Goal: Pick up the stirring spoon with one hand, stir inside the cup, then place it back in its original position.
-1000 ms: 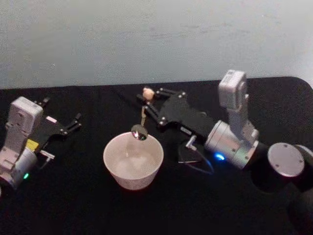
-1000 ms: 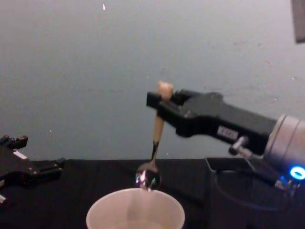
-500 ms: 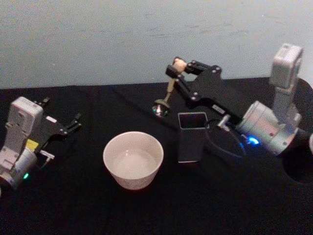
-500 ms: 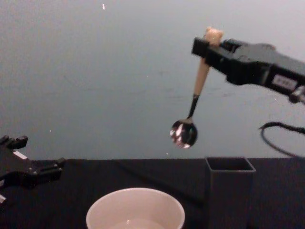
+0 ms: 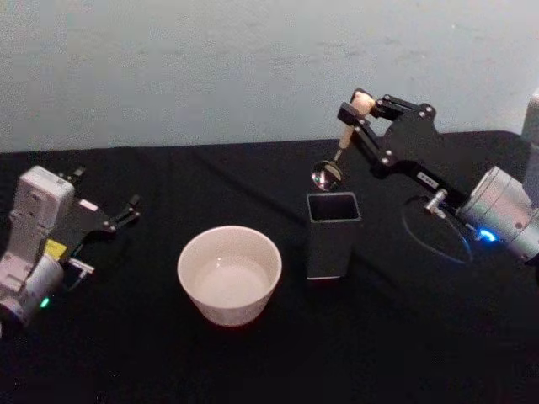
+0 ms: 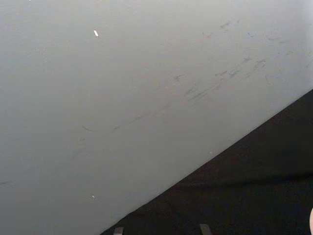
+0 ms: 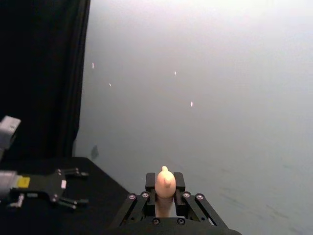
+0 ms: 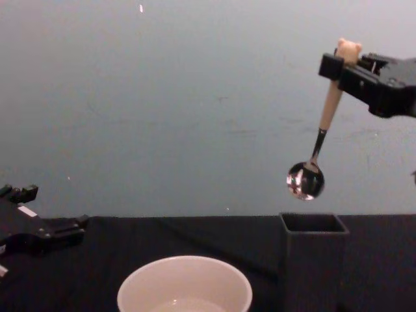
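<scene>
The right pincer (image 5: 357,114), clamped on the stirring spoon (image 8: 328,110) just below its bear head, held it bowl-down above the dark holder (image 5: 331,240). The cup (image 5: 229,273) sat on the surface (image 5: 404,337) left of the holder. Farther left, the left pincer (image 5: 126,210) rested, fingers apart.

Table (image 5: 379,337) was covered w/ plain matte black cloth. Right behind table's far edge stood a wall (image 5: 210,67): pale grey-blue, flat, running the table's full width. Table's far right corner (image 5: 515,136) looked rounded against the wall. Wall above table had faint dark scuffs (image 6: 210,90) & a few tiny white specks (image 8: 141,8). Light was soft & even, wall much brighter than table. In right wrist view a black band (image 7: 44,73) rose from table beside the wall; curtain or panel, couldn't tell.
</scene>
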Available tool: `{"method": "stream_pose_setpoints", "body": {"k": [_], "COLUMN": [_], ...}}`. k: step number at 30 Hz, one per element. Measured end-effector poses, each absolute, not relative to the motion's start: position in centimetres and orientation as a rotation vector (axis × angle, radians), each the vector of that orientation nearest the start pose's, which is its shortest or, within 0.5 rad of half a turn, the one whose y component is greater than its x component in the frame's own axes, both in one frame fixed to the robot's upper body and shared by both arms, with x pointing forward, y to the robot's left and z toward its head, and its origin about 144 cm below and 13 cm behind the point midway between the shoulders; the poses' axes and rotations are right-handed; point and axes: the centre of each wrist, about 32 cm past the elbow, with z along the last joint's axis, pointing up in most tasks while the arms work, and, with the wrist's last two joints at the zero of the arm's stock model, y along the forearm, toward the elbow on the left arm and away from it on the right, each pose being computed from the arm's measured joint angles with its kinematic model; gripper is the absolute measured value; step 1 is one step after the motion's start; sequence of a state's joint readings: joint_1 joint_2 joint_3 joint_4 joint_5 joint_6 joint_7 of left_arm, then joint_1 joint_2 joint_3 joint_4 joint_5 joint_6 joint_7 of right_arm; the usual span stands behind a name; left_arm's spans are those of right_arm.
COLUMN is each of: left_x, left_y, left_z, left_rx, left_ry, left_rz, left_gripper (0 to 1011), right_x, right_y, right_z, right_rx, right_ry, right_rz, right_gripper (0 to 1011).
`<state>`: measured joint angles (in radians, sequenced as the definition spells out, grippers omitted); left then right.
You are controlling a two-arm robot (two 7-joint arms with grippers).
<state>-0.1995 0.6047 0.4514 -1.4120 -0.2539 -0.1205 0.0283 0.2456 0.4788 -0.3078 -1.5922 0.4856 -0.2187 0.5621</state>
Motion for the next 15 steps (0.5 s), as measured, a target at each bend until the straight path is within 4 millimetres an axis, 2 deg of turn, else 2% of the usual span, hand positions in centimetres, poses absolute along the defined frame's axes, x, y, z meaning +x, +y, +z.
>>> {"method": "stream_pose_setpoints", "body": {"k": [15], "left_x": [48.9], "left_y": [31.0], "left_z": [114.0], "left_rx": [0.305], "left_ry": [-0.285], "left_rz": [1.248], "left_gripper": [1001], "right_x": [51.1], "right_y": [-27.6], "right_z": [120.9], "right_rx": [0.115], "right_ry": [-0.253], "right_rz": [-0.726], "right_gripper": [212]}}
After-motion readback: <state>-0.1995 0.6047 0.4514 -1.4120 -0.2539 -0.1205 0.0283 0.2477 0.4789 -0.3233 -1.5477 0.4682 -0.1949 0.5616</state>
